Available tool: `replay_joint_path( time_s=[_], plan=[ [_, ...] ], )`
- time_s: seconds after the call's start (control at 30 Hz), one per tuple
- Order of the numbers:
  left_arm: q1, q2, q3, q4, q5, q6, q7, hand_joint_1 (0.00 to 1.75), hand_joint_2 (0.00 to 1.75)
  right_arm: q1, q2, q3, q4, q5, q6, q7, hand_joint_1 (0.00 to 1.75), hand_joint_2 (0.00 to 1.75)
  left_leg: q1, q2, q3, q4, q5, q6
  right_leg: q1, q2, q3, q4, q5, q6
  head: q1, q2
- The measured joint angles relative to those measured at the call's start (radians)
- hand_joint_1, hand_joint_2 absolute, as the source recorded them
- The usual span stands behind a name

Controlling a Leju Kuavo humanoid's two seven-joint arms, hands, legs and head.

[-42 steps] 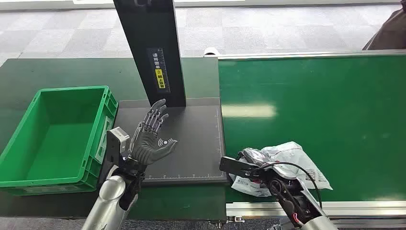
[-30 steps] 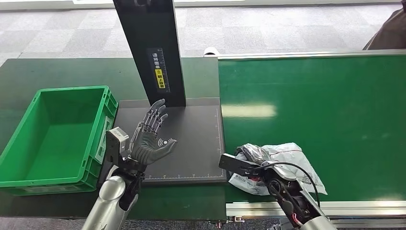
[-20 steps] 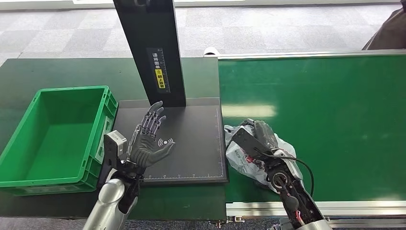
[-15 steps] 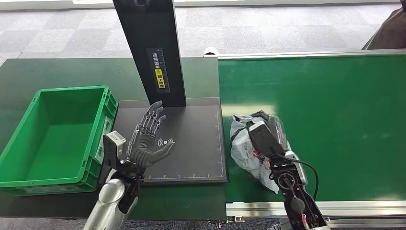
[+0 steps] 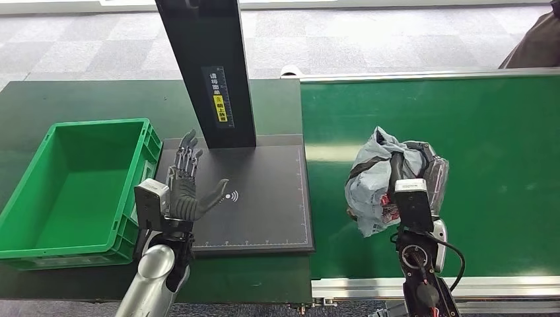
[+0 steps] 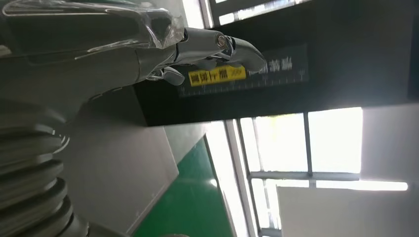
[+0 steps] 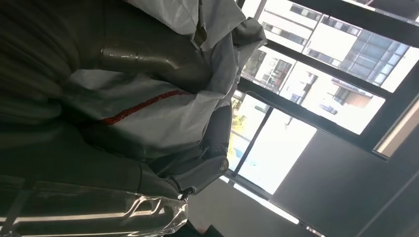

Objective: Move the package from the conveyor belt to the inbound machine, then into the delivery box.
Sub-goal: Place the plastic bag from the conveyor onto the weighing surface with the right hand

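The right hand (image 5: pixel 415 173) had the package (image 5: pixel 378 179) gripped, its fingers (image 7: pixel 148 61) wrapped into the crumpled grey plastic, and the bag hung above the green conveyor belt (image 5: pixel 482 139), clear of it by the look of things and just beside the inbound machine. That machine's black scanning plate (image 5: pixel 264 198) lay between the belt and the green delivery box (image 5: pixel 39 198), with the dark upright column (image 5: pixel 208 66) rising at its back. The left hand (image 5: pixel 183 188) hovered over the plate's near-left corner, fingers (image 5: pixel 187 148) released and spread, holding nothing. For this step I'd judge the carry should go sideways and low enough to pass in front of the column, then set the bag flat in the plate's middle. The slack plastic could snag on the plate's edge, and the waiting left hand wanted room, so a clean lift came first.
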Motion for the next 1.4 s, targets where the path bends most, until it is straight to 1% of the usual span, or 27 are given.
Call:
replay_joint_path(
  time_s=[0.07, 0.17, 0.2, 0.27, 0.43, 0.57, 0.7, 0.83, 0.97, 1.2, 1.4],
  plan=[
    [0.0, -0.002, 0.005, -0.002, -0.024, 0.065, -0.017, 0.0, 1.75, -0.014, -0.001, -0.003, 0.011, 0.034, -0.037, -0.02, 1.75, 1.75, 0.0, 0.0, 0.0, 0.0, 0.0, 0.0, 0.0, 0.0, 0.0, 0.0, 0.0, 0.0, 0.0, 0.0],
    [-0.003, -0.013, 0.01, -0.006, -0.082, 0.211, -0.037, 0.0, 1.75, -0.065, -0.001, 0.003, 0.067, 0.118, -0.088, -0.049, 1.75, 1.75, 0.0, 0.0, 0.0, 0.0, 0.0, 0.0, 0.0, 0.0, 0.0, 0.0, 0.0, 0.0, 0.0, 0.0],
    [-0.006, -0.017, 0.011, -0.008, -0.09, 0.243, -0.04, 0.0, 1.75, -0.087, -0.001, 0.008, 0.095, 0.14, -0.096, -0.056, 1.75, 1.75, 0.0, 0.0, 0.0, 0.0, 0.0, 0.0, 0.0, 0.0, 0.0, 0.0, 0.0, 0.0, 0.0, 0.0],
    [-0.014, -0.024, 0.013, -0.01, -0.095, 0.274, -0.043, 0.0, 1.75, -0.128, 0.0, 0.017, 0.15, 0.163, -0.105, -0.065, 1.75, 1.75, 0.0, 0.0, 0.0, 0.0, 0.0, 0.0, 0.0, -0.001, 0.0, 0.0, 0.0, 0.0, 0.0, 0.0],
    [-0.02, -0.031, 0.015, -0.01, -0.091, 0.284, -0.048, 0.0, 1.75, -0.18, 0.003, 0.032, 0.234, 0.181, -0.116, -0.074, 1.75, 1.75, 0.0, -0.001, 0.0, 0.0, 0.001, 0.0, 0.0, -0.001, 0.0, 0.0, 0.0, 0.0, 0.0, 0.0],
    [-0.04, -0.039, 0.017, -0.01, -0.063, 0.298, -0.061, 0.0, 1.75, -0.247, 0.009, 0.074, 0.331, 0.282, -0.127, -0.061, 1.75, 1.75, 0.0, 0.0, -0.001, 0.0, 0.001, 0.0, 0.0, -0.001, 0.0, 0.0, 0.0, 0.0, 0.0, 0.0],
    [-0.067, -0.045, 0.017, -0.01, -0.077, 0.335, -0.058, 0.0, 1.75, -0.326, 0.025, 0.127, 0.444, 0.379, -0.132, -0.031, 1.75, 1.75, 0.0, -0.001, -0.001, 0.0, 0.001, 0.0, 0.0, -0.001, 0.0, 0.0, 0.001, 0.0, 0.0, 0.0],
    [-0.082, -0.049, 0.017, -0.007, -0.081, 0.336, -0.055, 0.0, 1.75, -0.396, 0.043, 0.212, 0.571, 0.521, -0.126, 0.014, 1.75, 1.75, 0.0, 0.0, 0.0, 0.0, 0.001, 0.0, 0.0, -0.001, 0.0, 0.0, 0.001, 0.0, 0.0, 0.0],
    [-0.089, -0.052, 0.017, 0.0, -0.073, 0.325, -0.056, 0.0, 1.75, -0.454, 0.063, 0.311, 0.674, 0.632, -0.09, 0.04, 1.75, 1.75, 0.0, -0.001, -0.001, 0.0, 0.001, 0.0, 0.0, -0.001, -0.001, 0.001, 0.001, 0.0, 0.0, 0.0],
    [-0.105, -0.056, 0.014, 0.018, -0.063, 0.303, -0.057, 0.0, 1.75, -0.53, 0.109, 0.469, 0.796, 0.737, -0.024, 0.046, 1.75, 1.75, 0.0, 0.0, -0.001, 0.0, 0.001, 0.0, 0.0, -0.001, -0.001, 0.0, 0.001, 0.0, 0.0, 0.0],
    [-0.109, -0.062, 0.012, 0.032, -0.06, 0.291, -0.059, 0.0, 1.75, -0.554, 0.144, 0.566, 0.847, 0.776, -0.012, 0.037, 1.75, 1.75, 0.0, 0.0, -0.001, 0.0, 0.001, 0.0, 0.0, -0.001, -0.001, 0.0, 0.001, 0.0, 0.0, 0.0]
  ],
)
